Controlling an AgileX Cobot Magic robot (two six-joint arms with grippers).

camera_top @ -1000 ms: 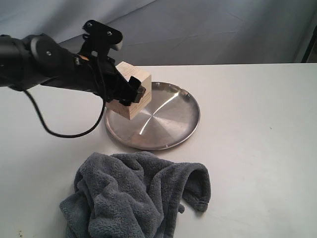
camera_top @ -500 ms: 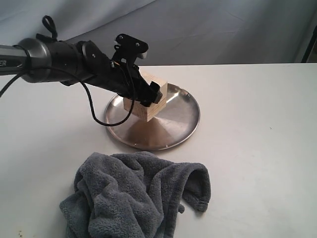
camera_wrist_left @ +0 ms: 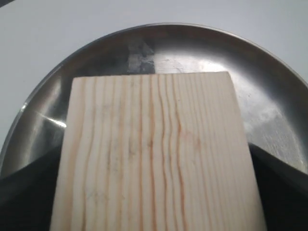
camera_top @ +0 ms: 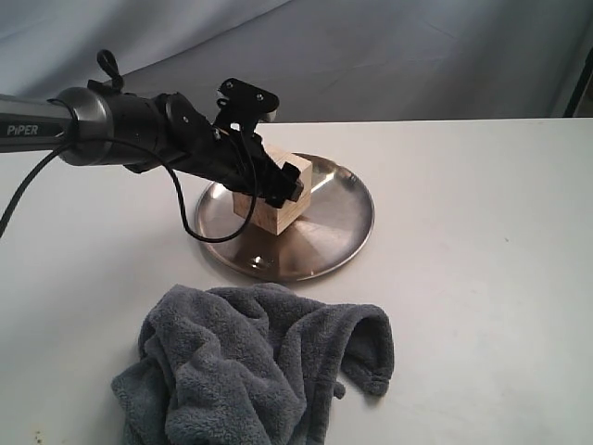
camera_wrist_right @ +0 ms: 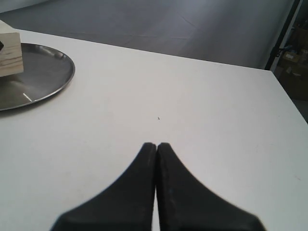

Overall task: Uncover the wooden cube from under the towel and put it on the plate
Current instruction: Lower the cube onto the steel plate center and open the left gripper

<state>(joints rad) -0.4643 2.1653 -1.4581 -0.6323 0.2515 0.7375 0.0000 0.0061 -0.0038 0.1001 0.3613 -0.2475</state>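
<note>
The left tool (camera_top: 276,190) is clamping the pale, straight-grained wooden cube (camera_top: 267,213) over the shiny round steel plate (camera_top: 357,218) toward the far edge of the table (camera_top: 482,278). The fluffy grey towel (camera_top: 259,371) is lying crumpled by the near edge. Only the right wrist view is showing the right tool (camera_wrist_right: 156,154), tips pressing together.

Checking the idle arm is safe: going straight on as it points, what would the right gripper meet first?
Probably nothing: the shut right gripper points across bare table toward its far edge; the plate with the wooden cube lies off that line. Its height is unclear.
</note>
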